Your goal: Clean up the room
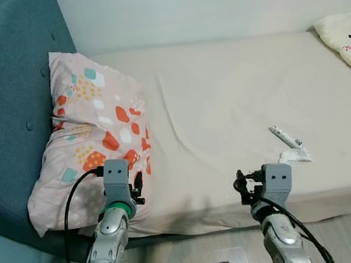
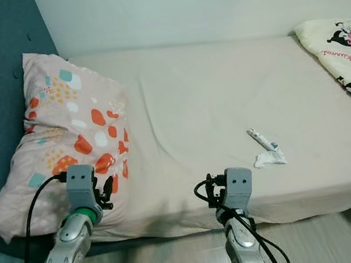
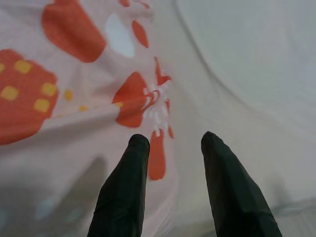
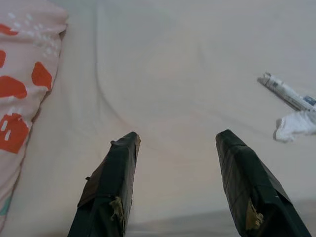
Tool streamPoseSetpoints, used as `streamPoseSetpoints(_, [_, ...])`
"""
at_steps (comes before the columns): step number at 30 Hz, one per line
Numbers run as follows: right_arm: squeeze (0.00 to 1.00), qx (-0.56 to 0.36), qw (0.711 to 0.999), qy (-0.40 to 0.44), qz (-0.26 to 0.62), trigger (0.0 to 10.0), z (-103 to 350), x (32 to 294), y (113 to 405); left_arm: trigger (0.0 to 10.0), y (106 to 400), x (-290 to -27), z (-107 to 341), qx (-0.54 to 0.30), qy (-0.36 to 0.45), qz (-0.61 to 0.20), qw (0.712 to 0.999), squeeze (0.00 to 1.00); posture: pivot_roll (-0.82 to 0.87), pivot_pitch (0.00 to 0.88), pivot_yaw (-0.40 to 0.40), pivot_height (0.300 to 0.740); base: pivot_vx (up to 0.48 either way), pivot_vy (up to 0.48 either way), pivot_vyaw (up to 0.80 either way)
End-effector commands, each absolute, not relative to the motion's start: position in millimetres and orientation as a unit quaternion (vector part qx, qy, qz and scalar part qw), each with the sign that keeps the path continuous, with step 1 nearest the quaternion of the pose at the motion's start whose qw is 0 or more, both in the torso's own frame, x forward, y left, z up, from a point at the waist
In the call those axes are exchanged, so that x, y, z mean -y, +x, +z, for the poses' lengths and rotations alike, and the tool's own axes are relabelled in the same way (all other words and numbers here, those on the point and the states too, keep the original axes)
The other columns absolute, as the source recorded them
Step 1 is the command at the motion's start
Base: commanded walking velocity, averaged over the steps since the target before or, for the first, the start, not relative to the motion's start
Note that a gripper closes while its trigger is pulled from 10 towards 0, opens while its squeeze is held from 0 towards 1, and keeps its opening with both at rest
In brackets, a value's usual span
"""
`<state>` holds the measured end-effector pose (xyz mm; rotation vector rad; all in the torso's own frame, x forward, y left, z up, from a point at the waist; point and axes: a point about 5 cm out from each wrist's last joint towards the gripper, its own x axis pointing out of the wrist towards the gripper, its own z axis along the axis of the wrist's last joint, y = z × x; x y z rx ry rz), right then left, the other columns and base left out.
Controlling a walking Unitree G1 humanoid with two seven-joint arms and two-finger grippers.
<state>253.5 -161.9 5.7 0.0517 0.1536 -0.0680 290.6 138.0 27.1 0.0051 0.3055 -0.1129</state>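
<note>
Both tools spread — right tool (image 4: 175, 190) nearest wrapper (image 1: 285, 134) and tissue (image 1: 294, 154) on bed (image 1: 222, 92); I'd pinch tissue first, low

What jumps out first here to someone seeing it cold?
The pink pillow with orange patches, propped against the teal headboard at the bed's left end, with the left gripper open over its corner. Then the litter near the front edge of the cream sheet: a small tube and a crumpled white tissue, just beyond the open right gripper.
</note>
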Motion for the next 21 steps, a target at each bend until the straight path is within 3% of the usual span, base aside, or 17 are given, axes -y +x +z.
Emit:
streamPoseSetpoints(1, [0.0,-0.086,0.996,0.015,-0.031,10.0,1,161,250,10.0,286,-134,21,-0.161,0.003,-0.071,0.984,0.0,-0.01,0.0,0.014,0.74,0.0,0.0,0.0])
streamPoseSetpoints(10, [0.0,-0.097,0.995,0.014,0.015,10.0,-6,151,246,10.0,280,-126,20,-0.123,0.045,-0.118,0.984,0.0,-0.01,0.0,0.008,0.74,0.0,0.0,0.0])
streamPoseSetpoints(21, [0.0,-0.066,0.998,-0.006,0.013,10.0,9,154,264,10.0,284,-138,27,-0.102,0.079,-0.156,0.979,0.0,0.0,0.0,0.047,0.74,0.0,0.0,0.0])
